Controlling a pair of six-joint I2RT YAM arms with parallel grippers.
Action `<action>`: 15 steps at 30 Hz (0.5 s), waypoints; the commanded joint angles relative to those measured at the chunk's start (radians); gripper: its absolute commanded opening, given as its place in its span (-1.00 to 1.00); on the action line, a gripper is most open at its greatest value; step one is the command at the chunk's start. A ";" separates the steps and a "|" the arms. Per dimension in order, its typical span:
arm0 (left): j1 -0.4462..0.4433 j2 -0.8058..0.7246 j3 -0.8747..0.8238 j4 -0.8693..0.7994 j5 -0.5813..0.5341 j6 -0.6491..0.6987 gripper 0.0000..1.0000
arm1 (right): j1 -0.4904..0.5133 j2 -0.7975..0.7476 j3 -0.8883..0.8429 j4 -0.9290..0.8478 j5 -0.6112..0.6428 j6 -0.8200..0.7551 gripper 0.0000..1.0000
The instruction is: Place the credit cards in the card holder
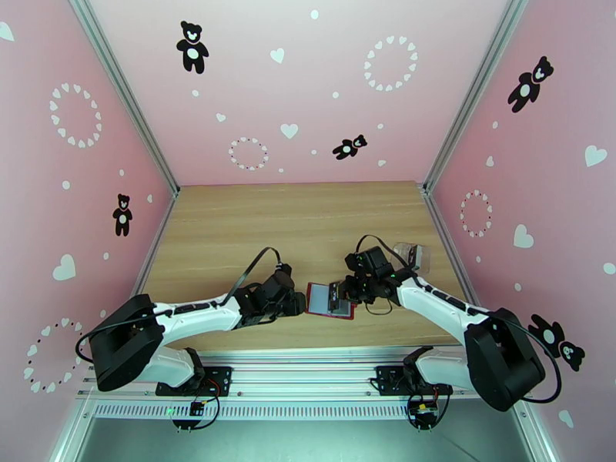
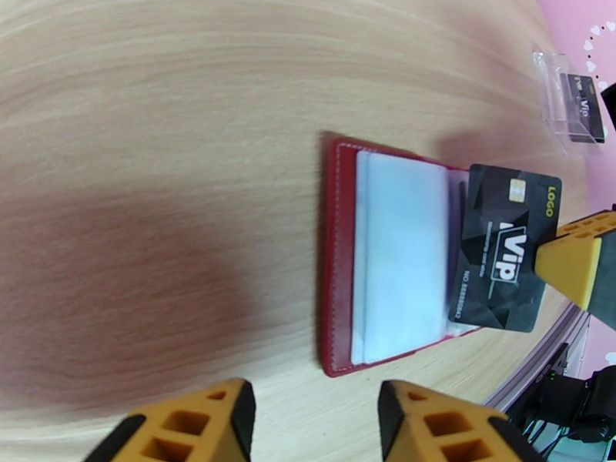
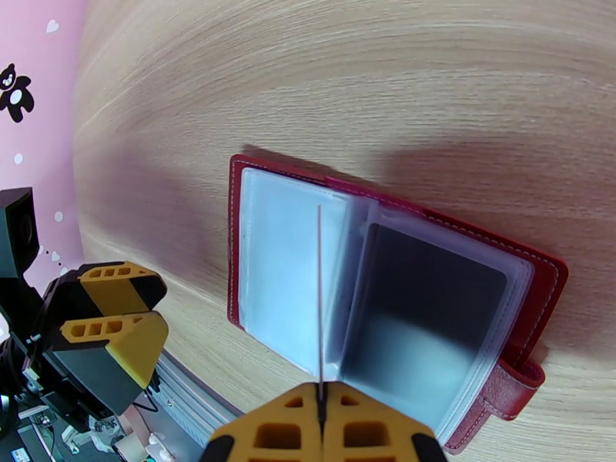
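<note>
The card holder (image 1: 331,299) lies open on the table, dark red with greyish clear pockets (image 2: 400,259). My right gripper (image 3: 319,394) is shut on a dark credit card marked "VIP" (image 2: 504,248). It holds the card over the holder's right half. From the right wrist the card appears edge-on as a thin line (image 3: 319,294) above the pockets. Just left of the holder (image 3: 385,294), my left gripper (image 2: 316,425) is open, with only bare table between its fingers.
A clear crinkly plastic pouch (image 1: 412,256) with dark contents lies behind the right arm, near the right wall. The table's front edge and metal rail (image 1: 308,356) run close below the card holder. Bare wood stretches toward the back wall.
</note>
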 commanded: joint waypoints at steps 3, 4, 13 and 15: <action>0.007 0.033 0.007 0.033 0.038 -0.006 -0.06 | 0.004 0.043 -0.037 0.073 -0.008 0.046 -1.00; 0.007 0.038 0.010 0.031 0.040 -0.002 -0.06 | 0.004 0.048 -0.050 0.093 -0.010 0.057 -1.00; 0.006 0.071 0.040 0.027 0.047 0.011 -0.08 | 0.004 0.045 -0.084 0.125 -0.014 0.102 -1.00; 0.008 0.066 0.057 0.004 0.039 0.028 -0.09 | 0.004 0.042 -0.084 0.123 -0.016 0.100 -1.00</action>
